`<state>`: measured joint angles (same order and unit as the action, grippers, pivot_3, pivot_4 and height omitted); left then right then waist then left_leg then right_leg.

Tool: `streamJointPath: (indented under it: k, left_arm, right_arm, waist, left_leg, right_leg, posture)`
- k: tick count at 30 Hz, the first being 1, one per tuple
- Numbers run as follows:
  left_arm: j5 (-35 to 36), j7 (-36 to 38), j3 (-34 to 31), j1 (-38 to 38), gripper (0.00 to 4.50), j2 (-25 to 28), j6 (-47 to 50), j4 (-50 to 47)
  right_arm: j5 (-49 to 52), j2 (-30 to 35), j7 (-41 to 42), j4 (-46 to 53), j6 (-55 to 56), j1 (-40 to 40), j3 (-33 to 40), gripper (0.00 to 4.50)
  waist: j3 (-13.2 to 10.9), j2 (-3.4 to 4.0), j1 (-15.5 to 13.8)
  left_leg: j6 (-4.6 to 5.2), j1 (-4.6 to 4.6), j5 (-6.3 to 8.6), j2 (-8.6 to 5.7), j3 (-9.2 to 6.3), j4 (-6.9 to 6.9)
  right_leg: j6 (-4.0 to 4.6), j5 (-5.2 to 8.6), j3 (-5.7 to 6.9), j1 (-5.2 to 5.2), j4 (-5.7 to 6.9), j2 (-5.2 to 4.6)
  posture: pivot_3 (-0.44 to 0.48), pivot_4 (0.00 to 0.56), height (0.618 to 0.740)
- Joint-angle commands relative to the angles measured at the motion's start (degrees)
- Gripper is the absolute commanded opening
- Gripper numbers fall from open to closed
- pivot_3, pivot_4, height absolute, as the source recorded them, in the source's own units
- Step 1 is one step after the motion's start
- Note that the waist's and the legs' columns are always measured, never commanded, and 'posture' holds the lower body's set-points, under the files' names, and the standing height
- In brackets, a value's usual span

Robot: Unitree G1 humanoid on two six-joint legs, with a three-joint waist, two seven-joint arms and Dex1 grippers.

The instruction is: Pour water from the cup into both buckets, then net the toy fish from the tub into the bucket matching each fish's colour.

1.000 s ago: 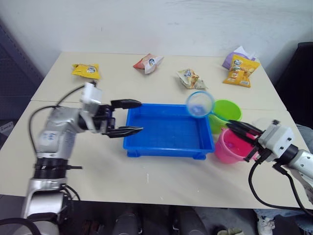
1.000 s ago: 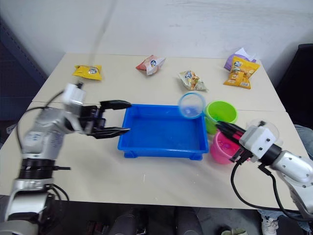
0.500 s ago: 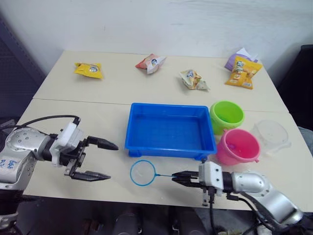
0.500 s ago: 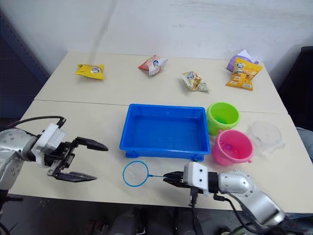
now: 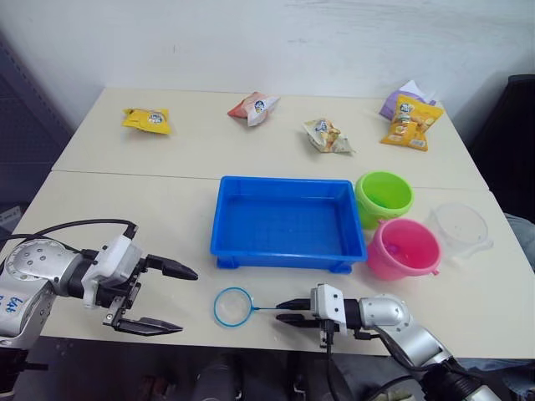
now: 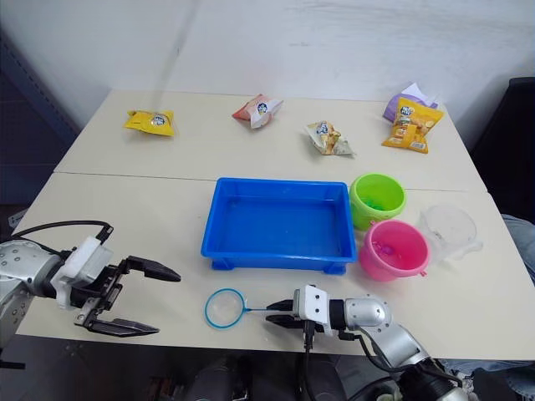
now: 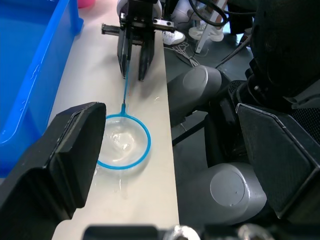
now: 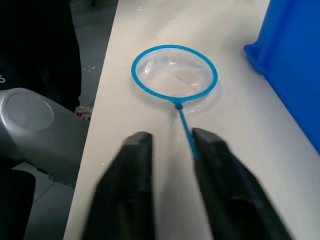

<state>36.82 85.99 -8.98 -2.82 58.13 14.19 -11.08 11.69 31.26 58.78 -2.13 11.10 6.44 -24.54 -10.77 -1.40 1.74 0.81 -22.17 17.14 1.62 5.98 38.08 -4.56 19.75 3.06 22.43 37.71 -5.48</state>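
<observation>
The net (image 5: 231,307) lies flat on the table near its front edge, its blue hoop (image 8: 174,71) empty. My right gripper (image 5: 292,310) is open, with the thin handle between its fingers. To the left of the hoop, my left gripper (image 5: 171,297) is wide open and holds nothing. Behind the net sits the blue tub (image 5: 288,181). To the tub's right stand the green bucket (image 5: 384,197) and the pink bucket (image 5: 405,252), and beyond them the clear cup (image 5: 458,227). Small magenta specks lie in the pink bucket; I cannot tell whether they are toy fish.
Several snack packets lie along the far side of the table: a yellow one (image 5: 147,119), a red-and-white one (image 5: 253,106), a pale one (image 5: 327,134) and an orange one (image 5: 411,119). The table's front edge runs just below both grippers.
One second ago my right gripper held the net up by the green bucket. The net now lies on the table at the front, and the gripper has opened around its handle. My left arm has pulled back from the tub.
</observation>
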Motion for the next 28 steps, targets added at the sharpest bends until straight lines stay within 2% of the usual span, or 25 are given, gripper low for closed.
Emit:
streamJointPath:
  k: [1,4,5,9,11,14,16,21,24,28]
  left_arm:
    - [-0.13,1.38,-2.32,-0.39,4.50,0.30,-1.47,0.81]
    - [-3.55,-1.41,-3.20,-2.05,4.50,-1.58,-6.72,4.11]
    - [-4.34,-2.43,-3.87,-1.86,4.50,-2.29,-8.10,4.90]
    - [-6.31,-4.24,-7.37,2.82,4.50,-2.58,-9.75,7.81]
    - [-7.39,-5.33,-8.74,4.34,4.50,-2.42,-10.36,9.18]
    - [-12.51,-12.04,-12.83,4.09,4.50,-4.14,-18.05,15.89]
    - [-14.23,-14.56,-14.58,4.89,4.50,-4.51,-20.07,18.88]
    - [-15.23,-17.15,-16.44,8.28,4.50,-4.89,-20.36,22.19]
    - [-16.11,-18.38,-16.21,10.35,4.50,-5.55,-21.32,20.97]
    - [-17.38,-20.94,-15.71,10.96,4.50,-7.06,-23.10,20.03]
  right_arm:
    - [2.42,2.20,1.65,5.30,-2.25,-2.33,2.48,2.81]
    - [3.24,5.80,2.50,9.89,-2.05,-4.93,5.62,4.31]
    - [4.82,6.74,2.31,11.76,-2.57,-6.37,7.57,4.42]
    - [9.16,12.89,3.74,18.40,-0.65,-14.08,17.03,4.42]
    - [14.29,15.48,4.98,21.83,-4.42,-17.26,21.02,4.42]
    - [19.44,19.13,4.06,25.61,-7.53,-23.31,34.41,4.42]
    - [22.39,20.76,5.44,25.85,-9.10,-26.42,43.32,4.42]
    - [23.86,22.64,9.90,22.08,-8.63,-28.53,58.11,4.42]
    - [22.80,23.80,14.02,18.34,-7.51,-28.62,61.68,4.42]
    - [21.53,22.48,13.82,13.57,-6.37,-24.71,60.35,4.42]
  waist:
    - [0.00,0.01,-0.06]
    - [-0.01,0.01,-0.14]
    - [-0.01,0.02,-0.17]
    - [0.00,0.00,-0.04]
    - [-0.04,0.09,-0.04]
    - [-0.03,0.06,-0.24]
    - [-0.02,0.05,-0.30]
    - [0.03,-0.03,-0.14]
    - [0.04,-0.05,-0.20]
    - [0.05,-0.06,-0.20]
  left_leg:
    - [0.00,0.00,0.00,0.00,0.00,0.00]
    - [0.00,0.00,0.01,-0.01,-0.01,0.00]
    - [0.01,0.00,0.01,-0.02,-0.01,0.01]
    - [0.02,0.01,0.05,-0.01,-0.01,-0.03]
    - [0.02,0.01,0.06,0.01,0.00,-0.05]
    - [0.10,0.03,0.10,0.03,-0.07,-0.09]
    - [0.32,0.07,0.22,0.01,-0.09,-0.08]
    - [0.34,0.10,0.31,0.02,-0.09,-0.15]
    - [0.35,0.10,0.32,0.02,-0.10,-0.16]
    - [0.36,0.11,0.32,0.03,-0.12,-0.16]
  right_leg:
    - [0.00,0.00,0.00,0.00,0.00,0.00]
    - [0.00,0.00,0.01,-0.01,-0.01,-0.01]
    - [0.00,0.00,0.01,-0.02,-0.02,-0.02]
    - [0.00,0.00,0.03,-0.04,-0.05,-0.02]
    - [0.00,0.00,0.04,-0.03,-0.06,-0.01]
    - [0.01,0.00,0.11,-0.05,-0.07,-0.01]
    - [0.00,0.00,0.12,-0.09,-0.05,-0.03]
    - [0.00,0.00,0.12,-0.13,-0.17,-0.04]
    - [0.00,0.00,0.13,-0.15,-0.21,-0.04]
    - [0.01,0.00,0.15,-0.18,-0.23,-0.07]
  posture:
    - [0.000,0.150,0.738]
    - [0.000,0.150,0.738]
    - [0.000,0.150,0.738]
    - [0.000,0.150,0.738]
    - [0.000,0.150,0.738]
    - [0.000,0.150,0.738]
    - [0.000,0.150,0.738]
    - [0.000,0.150,0.738]
    - [0.000,0.150,0.738]
    - [0.000,0.150,0.738]
